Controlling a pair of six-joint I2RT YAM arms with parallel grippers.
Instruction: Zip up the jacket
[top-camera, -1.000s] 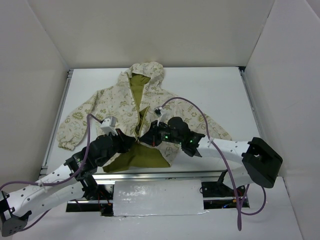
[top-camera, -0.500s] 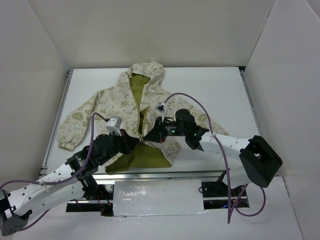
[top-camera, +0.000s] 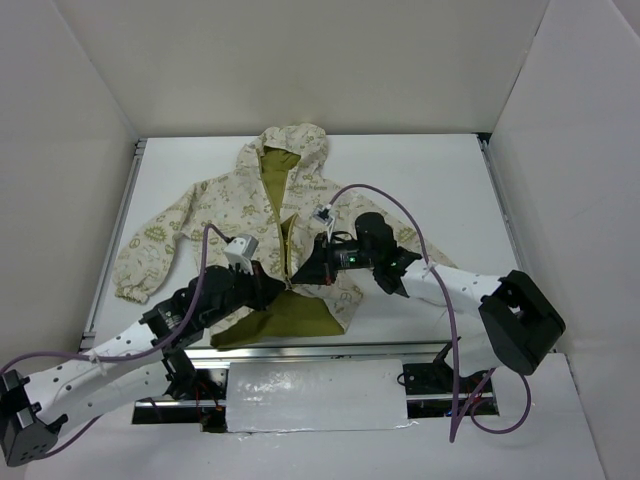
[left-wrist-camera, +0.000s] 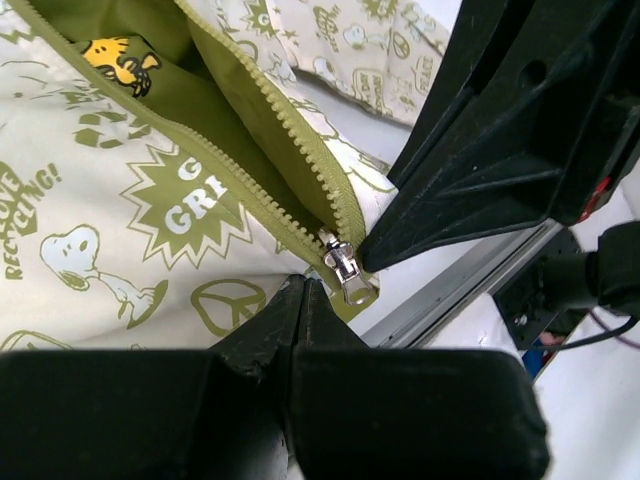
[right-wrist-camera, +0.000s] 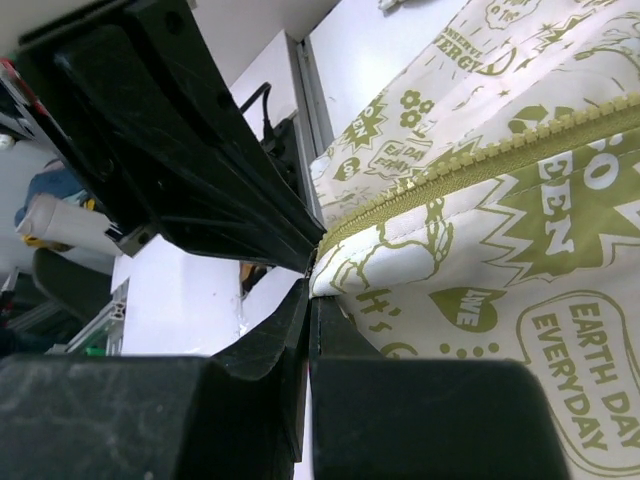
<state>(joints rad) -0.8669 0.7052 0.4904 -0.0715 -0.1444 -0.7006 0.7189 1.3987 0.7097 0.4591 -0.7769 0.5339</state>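
A: Two arms shifted in the last second, and the tips moved a little too. The left gripper (top-camera: 276, 285) crept in toward the zip slider (left-wrist-camera: 345, 268). The right gripper (top-camera: 300, 274) swung its wrist back, farther from the slider.

B: Slider moved?

A: No. It's at the same spot on the bottom hem of the jacket (top-camera: 300, 190). The teeth above it gape open with olive cloth (top-camera: 285, 315) showing. The jacket lies on the table (top-camera: 450, 180) with its front hem held up, hood far beyond the slider, sleeves spread to either side.

B: Grips?

A: The left jaws are pressed tight together just below the slider, pinching hem cloth, I think. The right jaws are closed too, tip pinching the hem by the slider from the other side. It has only cloth, not the pull tab.

B: Meaning?

A: Setup only, I'd say. The hem looks anchored, no zipping is done yet, and the whole run above the slider remains.
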